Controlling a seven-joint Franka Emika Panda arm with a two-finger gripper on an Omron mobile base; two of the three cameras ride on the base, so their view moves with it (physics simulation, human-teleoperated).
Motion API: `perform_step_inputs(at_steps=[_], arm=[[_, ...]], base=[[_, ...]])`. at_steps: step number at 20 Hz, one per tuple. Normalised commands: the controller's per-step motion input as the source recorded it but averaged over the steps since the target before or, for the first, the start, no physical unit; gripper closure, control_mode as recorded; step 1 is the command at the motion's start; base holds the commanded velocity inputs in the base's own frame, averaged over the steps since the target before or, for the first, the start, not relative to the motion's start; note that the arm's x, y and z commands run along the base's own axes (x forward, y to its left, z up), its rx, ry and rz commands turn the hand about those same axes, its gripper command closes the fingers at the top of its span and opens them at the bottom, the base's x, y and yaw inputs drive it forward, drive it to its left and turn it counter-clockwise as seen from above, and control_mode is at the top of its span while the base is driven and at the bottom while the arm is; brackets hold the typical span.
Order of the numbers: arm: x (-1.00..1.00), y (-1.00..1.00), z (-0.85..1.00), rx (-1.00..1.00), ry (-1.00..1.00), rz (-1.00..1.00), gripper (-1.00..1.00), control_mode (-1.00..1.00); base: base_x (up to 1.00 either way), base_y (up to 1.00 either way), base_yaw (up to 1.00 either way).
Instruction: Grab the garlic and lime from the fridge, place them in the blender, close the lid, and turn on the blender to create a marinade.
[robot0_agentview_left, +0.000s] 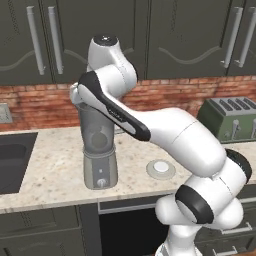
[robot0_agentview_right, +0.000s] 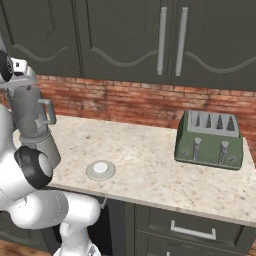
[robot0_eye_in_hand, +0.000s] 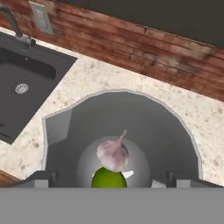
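Observation:
My gripper (robot0_eye_in_hand: 111, 178) hangs open just above the mouth of the blender (robot0_eye_in_hand: 122, 131), its two fingertips (robot0_eye_in_hand: 41, 177) spread as wide as the jug, with nothing between them. Down inside the jug the garlic (robot0_eye_in_hand: 113, 153), a whitish-pink bulb with a short stem, sits on top of the green lime (robot0_eye_in_hand: 108, 179). From the left base view the blender (robot0_agentview_left: 100, 150) stands on the counter under the arm. The lid (robot0_agentview_left: 161, 168) lies flat on the counter to the right of it, and the right base view shows the lid (robot0_agentview_right: 101, 169) too. The fridge is out of view.
A green toaster (robot0_agentview_left: 227, 117) stands at the back right of the counter (robot0_agentview_right: 145, 160). A dark sink (robot0_eye_in_hand: 26, 83) is sunk into the counter left of the blender. Dark cupboards (robot0_agentview_right: 125, 35) hang above the brick wall.

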Motion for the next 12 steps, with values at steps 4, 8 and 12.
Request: perform_step_inputs(at_steps=[4, 8, 12], arm=[[-0.54, -0.23, 0.38, 0.0, -0.2, 0.0, -1.0, -1.0], [-0.67, -0.72, -0.05, 0.01, -0.06, 0.0, -1.0, -1.0], [-0.49, -1.0, -0.45, 0.03, 0.0, -0.02, -1.0, -1.0]], base=[[0.0, 0.0, 0.0], [0.0, 0.0, 0.0], [0.0, 0.0, 0.0]])
